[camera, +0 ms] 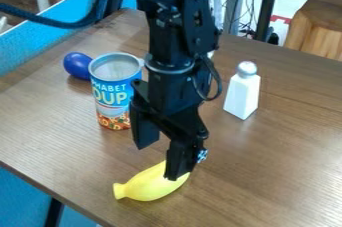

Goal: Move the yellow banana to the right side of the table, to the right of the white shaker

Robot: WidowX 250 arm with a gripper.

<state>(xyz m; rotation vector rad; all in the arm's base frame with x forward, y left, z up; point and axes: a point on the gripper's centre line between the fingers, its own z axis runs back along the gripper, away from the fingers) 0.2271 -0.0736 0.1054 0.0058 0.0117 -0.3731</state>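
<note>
Black arm hangs down, end effector (spread apart) at the banana.

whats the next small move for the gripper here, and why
Probably a slight shift of the open gripper toward the camera, to center it over the banana: one finger overlaps the banana in this view, while the other sits off it, on the soup can's side. Contact can't be judged.
</note>
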